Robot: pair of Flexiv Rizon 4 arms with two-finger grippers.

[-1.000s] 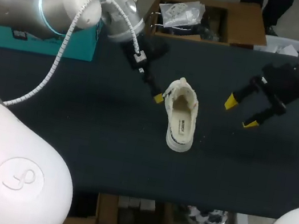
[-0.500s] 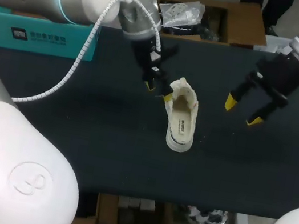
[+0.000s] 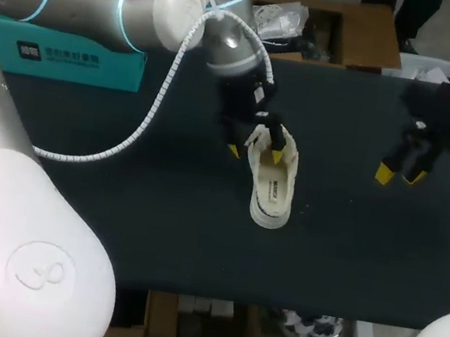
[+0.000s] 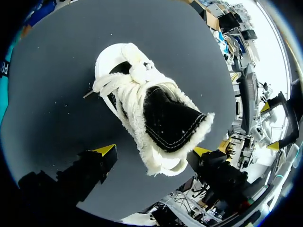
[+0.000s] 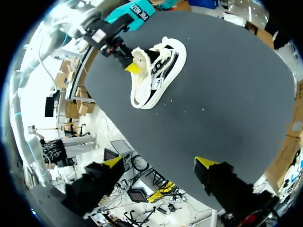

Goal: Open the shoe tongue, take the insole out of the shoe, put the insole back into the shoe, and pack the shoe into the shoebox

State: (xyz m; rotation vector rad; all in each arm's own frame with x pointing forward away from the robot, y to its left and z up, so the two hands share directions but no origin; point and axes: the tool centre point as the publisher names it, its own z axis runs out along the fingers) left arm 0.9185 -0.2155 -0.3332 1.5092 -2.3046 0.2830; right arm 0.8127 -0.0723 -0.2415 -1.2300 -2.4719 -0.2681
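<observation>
Two-arm scene with one white shoe (image 3: 268, 216) on the dark table (image 3: 114, 201). The shoe is laid sole-down with its opening turned upward, so that the printed insole (image 3: 275, 186) is seen inside it. The left gripper (image 3: 255, 152) is held over the shoe's fleece-trimmed end, with its fingers spread and one yellow tip placed to each side of that end. In the left wrist view the fleecy, dark-lined flap (image 4: 173, 120) is found between the fingers, and the knotted laces (image 4: 135, 75) are seen further ahead of the gripper. A strip of bare table is visible between one tip and the shoe, so nothing is gripped and the left hand is classed as released. Whether the other tip touches the shoe cannot be told. The right gripper (image 3: 400, 175) is held above the table, well apart from the shoe. In its own wrist view the two fingers are seen wide apart with the table's edge and the cluttered room seen between them and nothing held, so this hand too is released and empty. From that view the shoe is seen far ahead of the right gripper, with a yellow tip of the left gripper just beside the fleecy flap. A teal shoebox (image 3: 78, 60) is seen beside the left arm, well apart from both grippers and from the shoe.
</observation>
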